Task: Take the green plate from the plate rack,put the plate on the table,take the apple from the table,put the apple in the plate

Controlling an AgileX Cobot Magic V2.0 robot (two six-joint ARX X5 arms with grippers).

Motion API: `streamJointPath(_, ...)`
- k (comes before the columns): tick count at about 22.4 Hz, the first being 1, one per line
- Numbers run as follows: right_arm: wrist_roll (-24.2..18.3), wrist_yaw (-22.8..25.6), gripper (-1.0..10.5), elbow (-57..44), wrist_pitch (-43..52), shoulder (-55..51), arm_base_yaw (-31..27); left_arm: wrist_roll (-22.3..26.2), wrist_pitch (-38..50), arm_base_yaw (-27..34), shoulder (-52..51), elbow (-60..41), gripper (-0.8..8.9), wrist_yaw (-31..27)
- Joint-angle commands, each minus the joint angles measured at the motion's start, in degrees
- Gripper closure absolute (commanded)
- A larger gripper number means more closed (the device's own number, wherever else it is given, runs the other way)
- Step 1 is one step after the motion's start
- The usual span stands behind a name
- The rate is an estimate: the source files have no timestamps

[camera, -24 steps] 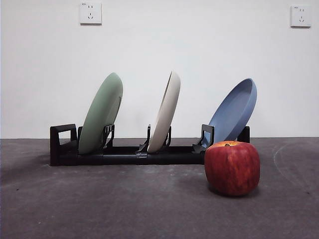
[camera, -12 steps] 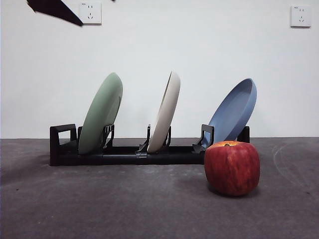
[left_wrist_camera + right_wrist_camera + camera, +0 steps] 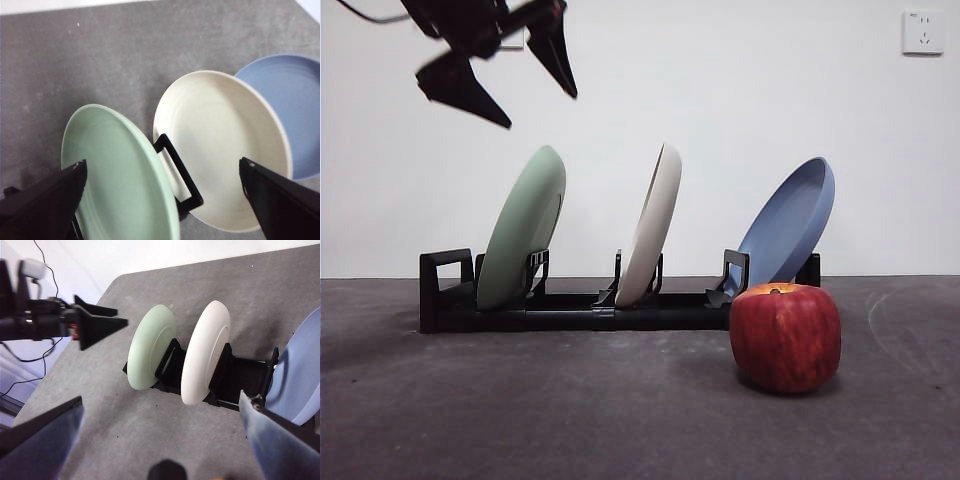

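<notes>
The green plate (image 3: 523, 228) leans in the end slot of the black plate rack (image 3: 570, 318), beside the loop handle. It also shows in the left wrist view (image 3: 120, 180) and in the right wrist view (image 3: 150, 347). My left gripper (image 3: 540, 110) hangs open and empty above the green plate, apart from it; in its own view (image 3: 161, 165) the jaws stand wide, one to each side of the plates. The red apple (image 3: 786, 336) stands on the dark grey table (image 3: 570, 420) in front of the rack's other end. My right gripper (image 3: 160, 399) is open and empty, high above the table.
A cream-white plate (image 3: 652, 225) stands in the rack's middle slot and a blue plate (image 3: 790, 225) leans at its far end, right behind the apple. A white wall with a socket (image 3: 923, 32) closes the back.
My left gripper has come into the front view from the top left corner and moved down and right, until it hangs above the green plate. The plates and the apple have not moved.
</notes>
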Motion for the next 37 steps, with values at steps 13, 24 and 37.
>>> streamJointPath(13, -0.7, 0.3, 3.8, 0.2, 0.0, 0.2, 0.1, 0.5, 2.1, -0.2, 6.2, 0.1, 4.21, -1.2)
streamJointPath(24, -0.7, 0.9, 3.8, 0.2, 0.0, 0.2, 0.1, 0.6, 0.3, -0.6, 6.2, 0.1, 8.22, 1.9)
streamJointPath(37, -0.7, 0.9, 3.8, 0.2, -0.2, 0.2, 0.1, -1.0, -5.3, -0.6, 6.1, 17.7, 8.22, 3.3)
